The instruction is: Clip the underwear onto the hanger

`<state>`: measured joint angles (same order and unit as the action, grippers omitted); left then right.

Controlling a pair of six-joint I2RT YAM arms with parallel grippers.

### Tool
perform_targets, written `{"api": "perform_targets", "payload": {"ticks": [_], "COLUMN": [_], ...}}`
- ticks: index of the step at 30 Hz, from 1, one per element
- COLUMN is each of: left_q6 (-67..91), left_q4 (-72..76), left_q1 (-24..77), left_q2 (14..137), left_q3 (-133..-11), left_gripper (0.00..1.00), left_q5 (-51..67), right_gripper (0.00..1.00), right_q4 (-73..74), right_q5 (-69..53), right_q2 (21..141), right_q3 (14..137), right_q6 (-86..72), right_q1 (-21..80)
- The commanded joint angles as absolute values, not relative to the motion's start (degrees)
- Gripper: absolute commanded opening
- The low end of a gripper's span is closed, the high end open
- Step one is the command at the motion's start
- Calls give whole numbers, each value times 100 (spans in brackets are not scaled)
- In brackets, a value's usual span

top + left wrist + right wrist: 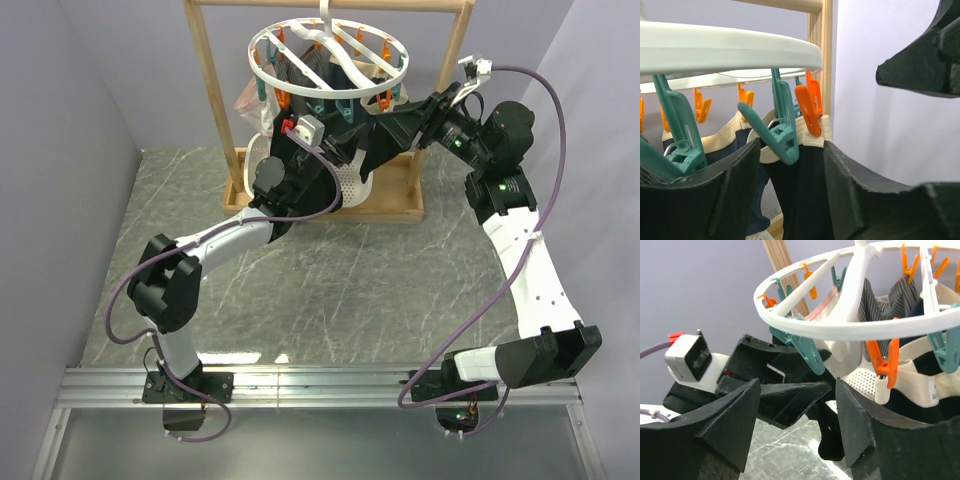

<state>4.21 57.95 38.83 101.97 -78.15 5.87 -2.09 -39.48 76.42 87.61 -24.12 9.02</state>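
One round white hanger hangs inside one wooden rack at the far edge of the worktop, with one white perforated basket on the rack's base below it. Both arms reach up to the near side of the ring.

The black underwear hangs from the right-near part of the ring. One orange clip bites its pale waistband, and the black fabric drops straight down from there. Three other garments share the hanger: a dark-blue one just left of the underwear, a grey striped one and a pale pink one at the ring's far left.

The left gripper is released, with its two fingers spread. One teal clip dangles in the gap, beside the waistband — whether a finger touches it cannot be told.

The right gripper is also released and grasps nothing. It sits just under the ring, facing the left gripper. In the right wrist view four teal clips and at least five orange ones dangle from the hanger.
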Motion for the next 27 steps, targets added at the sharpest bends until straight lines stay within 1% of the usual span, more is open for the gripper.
{"api": "perform_targets", "payload": {"ticks": [1, 8, 9, 11, 13, 14, 15, 18, 23, 27], "left_q6": [501, 475, 475, 431, 378, 326, 308, 264, 220, 211], "left_q4": [6161, 6205, 6196, 6188, 6135, 6109, 6065, 6003, 5977, 5968], "left_q1": [3885, 3894, 3885, 3894, 3885, 3885, 3893, 3893, 3885, 3894], "left_q2": [10266, 10283, 10275, 10257, 10239, 10231, 10230, 10204, 10186, 10169], "left_q3": [-8174, -8200, -8191, -8209, -8209, -8218, -8235, -8200, -8174, -8174], "left_gripper": [56, 47, 43, 39, 29, 27, 22, 16, 14, 12], "left_q5": [554, 606, 598, 650, 694, 686, 694, 721, 765, 756], "right_gripper": [68, 65, 64, 61, 60, 60, 59, 59, 59, 61], "right_q4": [-379, -44, 121, 482, 737, 825, 870, 1011, 1055, 1177], "right_q5": [-3973, -3683, -3482, -3148, -2752, -2612, -2506, -2084, -1479, -1169], "right_q2": [7717, 7796, 7805, 7857, 7901, 7936, 7954, 7980, 8094, 8288], "right_q3": [9166, 9395, 9448, 9588, 9694, 9729, 9764, 9809, 9879, 10168], "right_q6": [-2356, -1873, -1646, -1303, -1170, -1065, -1020, -810, -712, -992], "right_q1": [923, 1168, 1239, 1476, 1634, 1783, 1854, 2109, 2355, 2364]}}
